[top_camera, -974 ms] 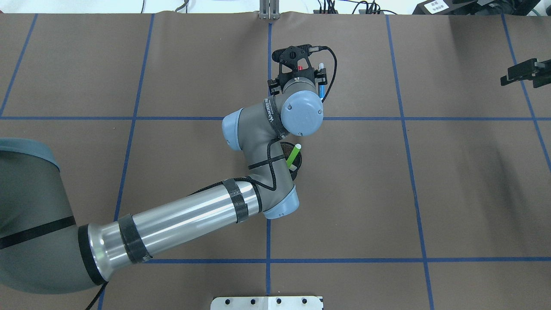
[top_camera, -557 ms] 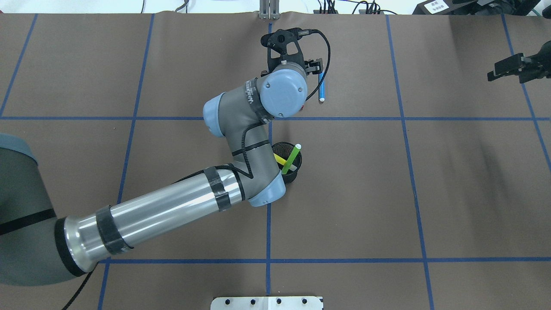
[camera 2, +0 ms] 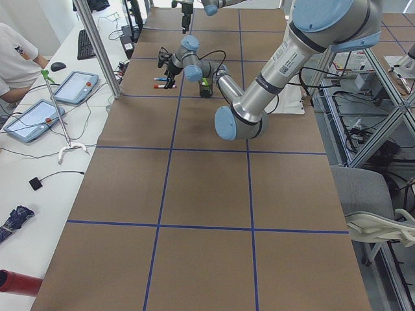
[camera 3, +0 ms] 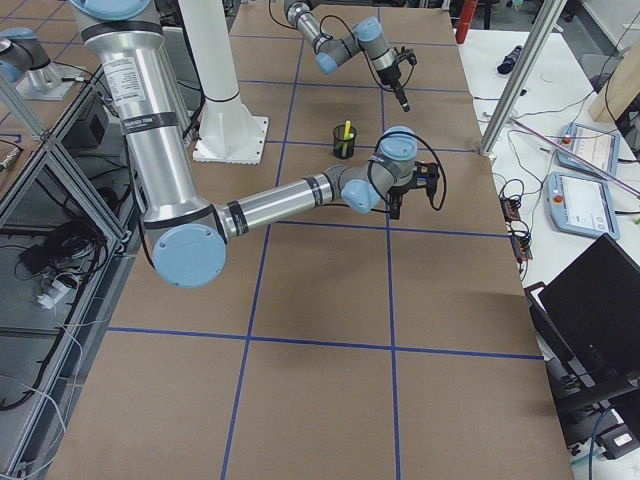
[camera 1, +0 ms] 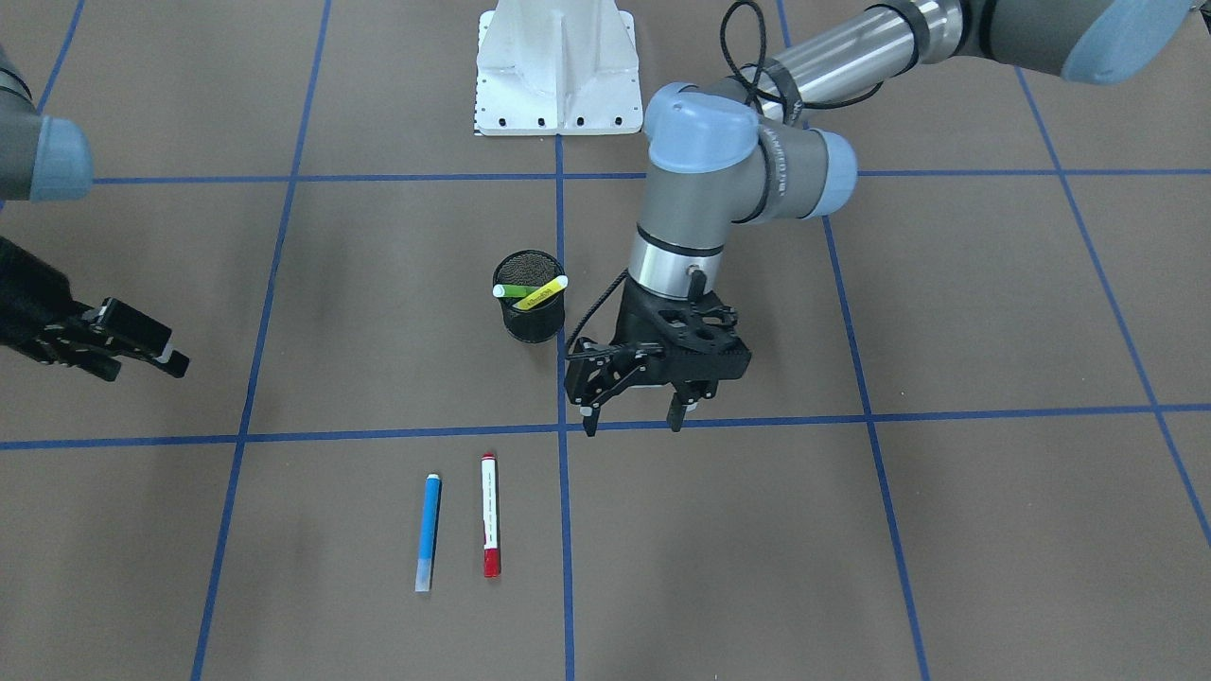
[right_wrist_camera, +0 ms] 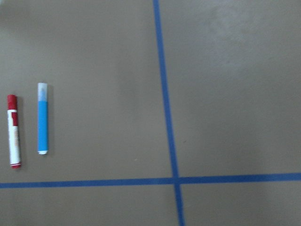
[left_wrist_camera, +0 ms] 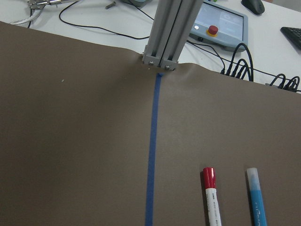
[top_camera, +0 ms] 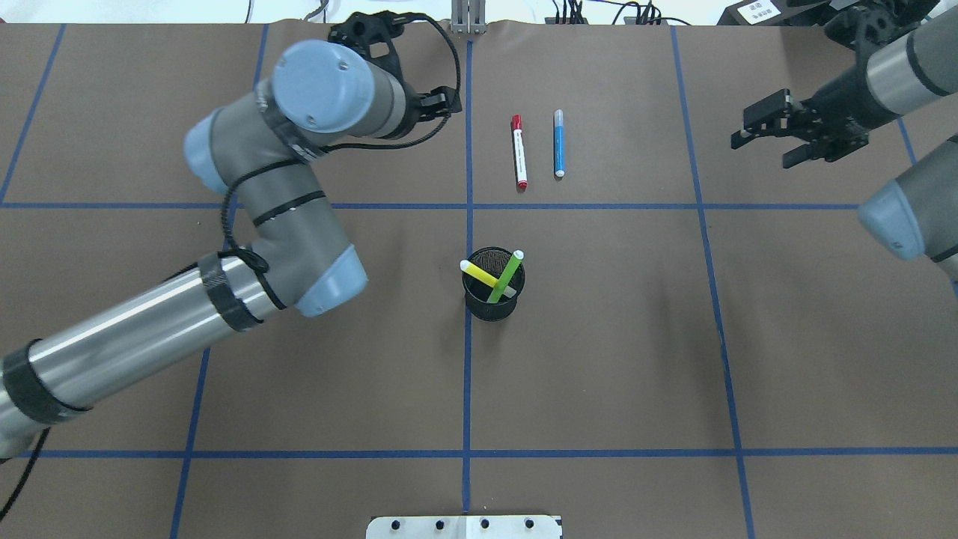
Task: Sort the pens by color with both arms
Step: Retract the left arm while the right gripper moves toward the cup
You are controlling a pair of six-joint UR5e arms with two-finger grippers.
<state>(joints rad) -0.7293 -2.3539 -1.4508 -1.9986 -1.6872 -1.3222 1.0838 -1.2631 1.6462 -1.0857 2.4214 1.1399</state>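
A white pen with red cap (top_camera: 518, 152) and a blue pen (top_camera: 558, 142) lie side by side on the brown mat at the far middle, also seen as the red pen (camera 1: 489, 515) and blue pen (camera 1: 429, 530). A light green pen (top_camera: 506, 277) and a yellow pen (top_camera: 483, 275) stand crossed in the black mesh cup (top_camera: 492, 303). My left gripper (camera 1: 632, 421) hangs open and empty, left of the lying pens in the overhead view. My right gripper (top_camera: 763, 142) is open and empty, far to their right.
The white metal base (camera 1: 558, 66) stands at the robot's side of the table. An aluminium post (top_camera: 468, 19) rises at the far edge. Beyond it are a desk with tablets (camera 2: 71, 87) and a seated person (camera 2: 13, 58). Blue tape lines grid the mat.
My left arm has swung left, away from the two lying pens, so the red pen now shows in full. My right arm has come in from the right edge.
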